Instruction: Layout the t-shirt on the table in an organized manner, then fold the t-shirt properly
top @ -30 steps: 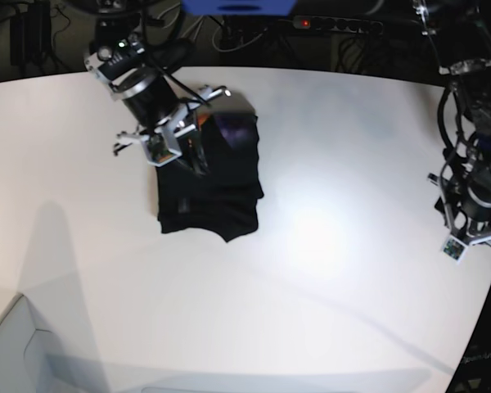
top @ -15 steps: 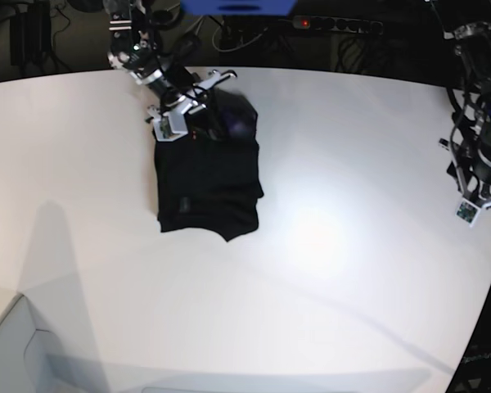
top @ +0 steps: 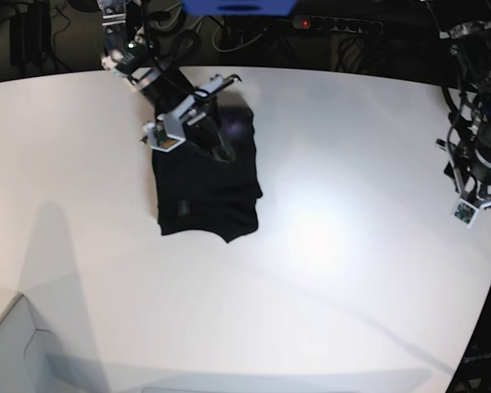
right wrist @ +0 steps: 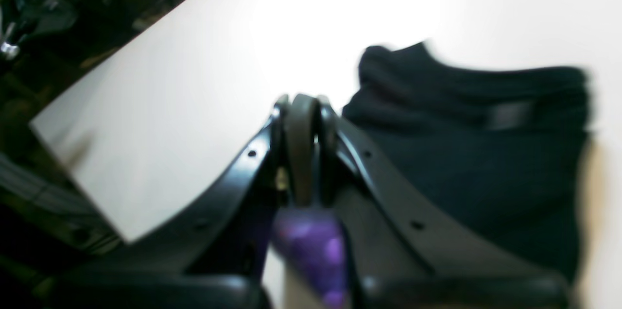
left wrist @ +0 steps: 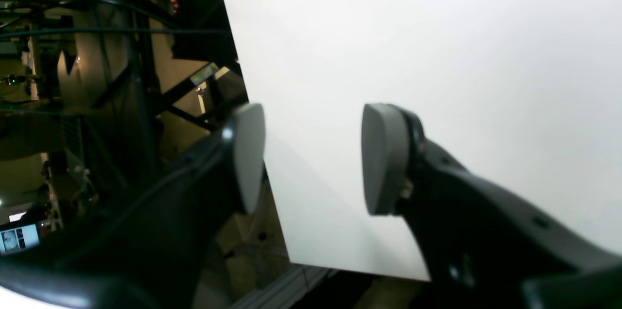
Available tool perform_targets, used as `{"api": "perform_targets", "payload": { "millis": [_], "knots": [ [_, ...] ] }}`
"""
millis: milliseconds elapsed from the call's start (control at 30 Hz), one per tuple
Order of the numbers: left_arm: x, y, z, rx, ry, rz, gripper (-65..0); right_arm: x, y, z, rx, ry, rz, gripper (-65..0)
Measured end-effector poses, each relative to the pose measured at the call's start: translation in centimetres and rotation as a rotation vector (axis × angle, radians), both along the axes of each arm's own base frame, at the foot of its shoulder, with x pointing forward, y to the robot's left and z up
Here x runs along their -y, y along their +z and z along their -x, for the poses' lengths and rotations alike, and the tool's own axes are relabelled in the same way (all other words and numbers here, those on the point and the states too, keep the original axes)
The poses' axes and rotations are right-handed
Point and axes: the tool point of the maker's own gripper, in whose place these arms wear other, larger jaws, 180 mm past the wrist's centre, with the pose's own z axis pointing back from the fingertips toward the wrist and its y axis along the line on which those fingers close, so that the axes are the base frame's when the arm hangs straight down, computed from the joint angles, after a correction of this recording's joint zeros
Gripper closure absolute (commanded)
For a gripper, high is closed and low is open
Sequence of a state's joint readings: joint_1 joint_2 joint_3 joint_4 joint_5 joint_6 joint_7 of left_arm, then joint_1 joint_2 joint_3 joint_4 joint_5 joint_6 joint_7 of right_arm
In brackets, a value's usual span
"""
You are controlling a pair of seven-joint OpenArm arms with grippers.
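Note:
The black t-shirt (top: 204, 201) lies folded into a compact rectangle on the far left part of the white table (top: 327, 270). Its purple print (top: 237, 127) shows at the far end. My right gripper (top: 222, 151) hovers over that far end with its fingers pointing toward the shirt's middle. In the right wrist view this gripper (right wrist: 301, 105) is shut with nothing visible between the tips; the t-shirt (right wrist: 461, 163) lies to its right and purple print (right wrist: 311, 246) shows underneath. My left gripper (left wrist: 311, 153) stands open and empty over the table (left wrist: 437, 56) at its right edge, far from the shirt.
The table's curved edge runs down the right side beside the left arm (top: 475, 164). A power strip with a red light (top: 335, 24) and cables lie behind the far edge. A pale box corner (top: 8, 352) sits at the lower left.
The right arm shifted slightly while staying over the shirt's far end. The left arm moved slightly away from the near side, then held still.

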State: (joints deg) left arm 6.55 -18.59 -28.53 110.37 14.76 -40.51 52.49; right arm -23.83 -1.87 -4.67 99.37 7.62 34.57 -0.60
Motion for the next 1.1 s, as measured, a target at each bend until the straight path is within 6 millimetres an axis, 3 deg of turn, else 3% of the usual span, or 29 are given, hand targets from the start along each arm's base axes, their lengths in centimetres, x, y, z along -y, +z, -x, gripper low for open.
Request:
{"api": "perform_targets", "payload": {
  "millis": [167, 400, 500, 700, 800, 900, 1100],
  "knots": [
    [-1.5, -0.1, 1.2, -0.007, 0.051, -0.007, -30.8, -2.1, -5.7, 2.4, -0.168, 0.068, 0.007, 0.0],
    [-2.9, 0.7, 1.5, 0.023, 0.091, -0.002, -30.8, -2.6, -8.5, 1.7, -0.229, 0.077, -0.001, 0.0],
    [-3.3, 0.7, 1.8, 0.019, 0.106, -0.006, -30.8, -2.4, -7.9, 2.0, -0.217, 0.08, 0.016, 0.0],
    [-3.0, 0.0, 2.4, -0.001, 0.101, 0.001, -30.8, -2.0, 0.6, 1.5, -0.003, 0.058, -0.008, 0.0],
    [-2.9, 0.1, 2.2, 0.005, 0.095, 0.004, -30.8, -0.9, 2.6, 0.5, 0.061, 0.026, -0.01, 0.0],
    [-2.9, 0.1, 2.2, 0.003, 0.095, 0.003, -30.8, 2.0, 1.0, -1.1, 0.038, -0.046, 0.034, 0.0],
    [-3.0, -0.1, 2.4, 0.0, 0.094, 0.002, -30.8, 6.1, -5.1, -1.9, -0.1, -0.133, 0.085, 0.0]
  ]
}}
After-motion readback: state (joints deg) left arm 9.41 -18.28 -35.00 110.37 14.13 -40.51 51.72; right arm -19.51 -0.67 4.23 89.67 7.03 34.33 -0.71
